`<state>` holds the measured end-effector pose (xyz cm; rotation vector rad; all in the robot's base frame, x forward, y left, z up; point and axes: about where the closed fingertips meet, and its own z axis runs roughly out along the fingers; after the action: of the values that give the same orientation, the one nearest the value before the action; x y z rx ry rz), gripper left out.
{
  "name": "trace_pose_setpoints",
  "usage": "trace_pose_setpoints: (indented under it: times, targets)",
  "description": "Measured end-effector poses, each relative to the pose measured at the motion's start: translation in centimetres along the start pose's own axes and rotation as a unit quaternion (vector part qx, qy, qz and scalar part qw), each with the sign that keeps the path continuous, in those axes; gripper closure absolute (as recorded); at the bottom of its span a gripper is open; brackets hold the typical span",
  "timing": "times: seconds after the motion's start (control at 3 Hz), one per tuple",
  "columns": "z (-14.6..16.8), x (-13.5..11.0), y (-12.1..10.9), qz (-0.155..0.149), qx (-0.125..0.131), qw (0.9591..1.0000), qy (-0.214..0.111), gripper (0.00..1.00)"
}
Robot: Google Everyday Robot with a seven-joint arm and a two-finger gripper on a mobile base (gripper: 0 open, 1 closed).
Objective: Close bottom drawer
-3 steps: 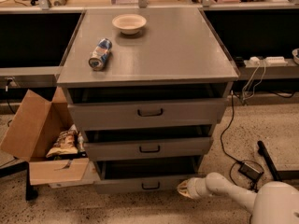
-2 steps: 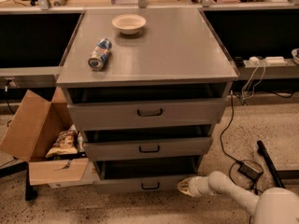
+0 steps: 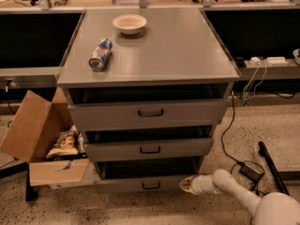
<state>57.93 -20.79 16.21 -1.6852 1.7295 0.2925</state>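
The bottom drawer [image 3: 140,184] is the lowest of three grey drawers in the cabinet. It stands pulled out a little, with a dark gap above its narrow front and a small dark handle [image 3: 151,186] at its centre. My gripper [image 3: 186,185] is at the end of the white arm that comes in from the lower right. It sits low against the right end of the bottom drawer's front. The middle drawer [image 3: 149,149] and the top drawer [image 3: 149,112] also stand slightly pulled out.
On the cabinet top [image 3: 187,50] lie a can [image 3: 100,54] on its side and a pale bowl [image 3: 130,23]. An open cardboard box [image 3: 37,139] with snack bags stands at the left of the cabinet. Cables and a power brick [image 3: 251,171] lie on the floor at the right.
The arm and gripper have shifted very slightly right toward the drawer's right end. The drawers look unchanged.
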Motion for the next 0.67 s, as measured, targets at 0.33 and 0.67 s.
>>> trace_pose_setpoints:
  times: [0.33,0.67]
  targets:
    - [0.03,0.17,-0.6,0.006,0.0,0.9999,-0.013,1.0]
    - [0.01,0.17,-0.57,0.006,0.0,0.9999,-0.013,1.0]
